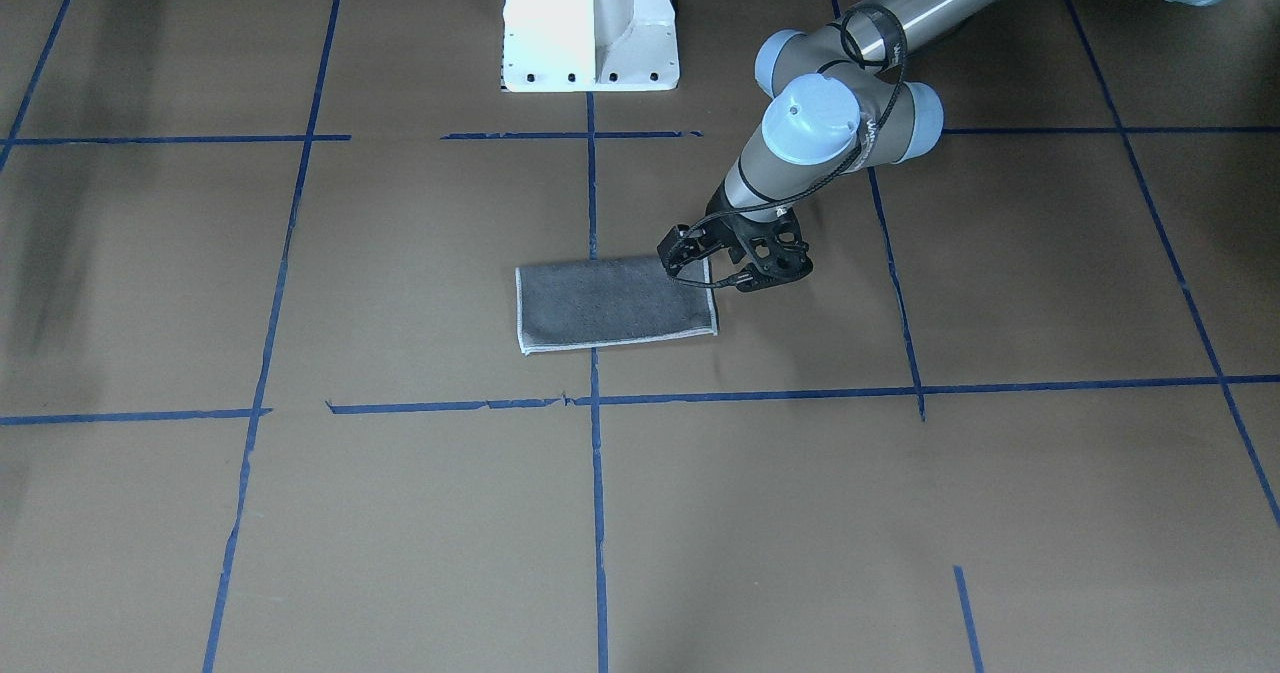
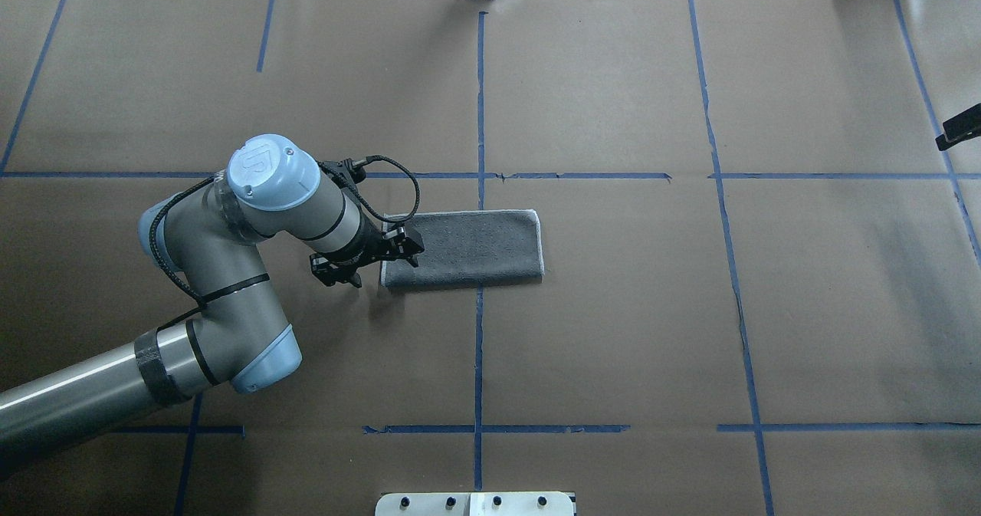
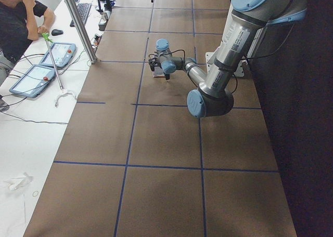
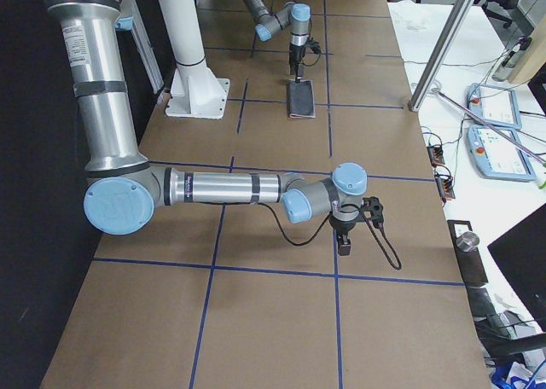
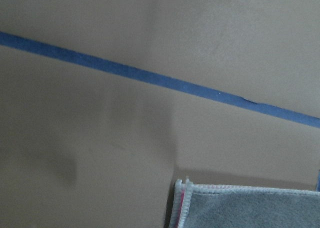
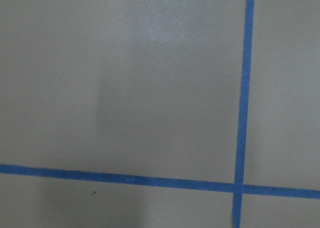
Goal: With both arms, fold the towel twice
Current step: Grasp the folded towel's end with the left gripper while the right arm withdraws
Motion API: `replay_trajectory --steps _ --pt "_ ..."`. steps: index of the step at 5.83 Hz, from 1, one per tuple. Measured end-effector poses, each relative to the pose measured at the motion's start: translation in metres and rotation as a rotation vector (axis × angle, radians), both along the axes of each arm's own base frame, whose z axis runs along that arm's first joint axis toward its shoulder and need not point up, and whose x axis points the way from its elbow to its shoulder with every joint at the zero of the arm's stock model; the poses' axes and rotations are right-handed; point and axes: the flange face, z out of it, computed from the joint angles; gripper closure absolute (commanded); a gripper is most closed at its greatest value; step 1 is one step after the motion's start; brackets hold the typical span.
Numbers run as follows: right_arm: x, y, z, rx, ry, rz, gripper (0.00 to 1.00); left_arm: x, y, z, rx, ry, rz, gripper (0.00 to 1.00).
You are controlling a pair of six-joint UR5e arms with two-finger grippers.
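Grey towel (image 2: 464,249) lies flat as a long rectangle across the centre tape line (image 2: 480,102) — a pink sliver shows at its layered corner. My left gripper (image 2: 370,261) hangs over its short end, pointing down, fingers spread, holding nothing. My right gripper (image 4: 345,242) points down at the paper (image 6: 150,88), well apart from the towel — its fingers are spread.

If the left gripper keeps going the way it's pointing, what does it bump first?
It points down, so the left gripper would probably touch the short edge of the grey towel first, or the brown table paper right beside it. The exact line is hard to judge.
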Motion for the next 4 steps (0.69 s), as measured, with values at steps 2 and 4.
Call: replay_trajectory --steps 2,4 --pt "-0.0004 -0.0010 -0.0009 0.000 0.000 0.001 0.00 0.0008 0.0017 -0.0019 0.000 0.004 0.005 0.33" --pt "-0.0006 -0.0017 -0.0020 0.002 -0.001 0.001 0.00 0.0022 0.0020 -0.0002 -0.002 0.001 0.005 0.41"
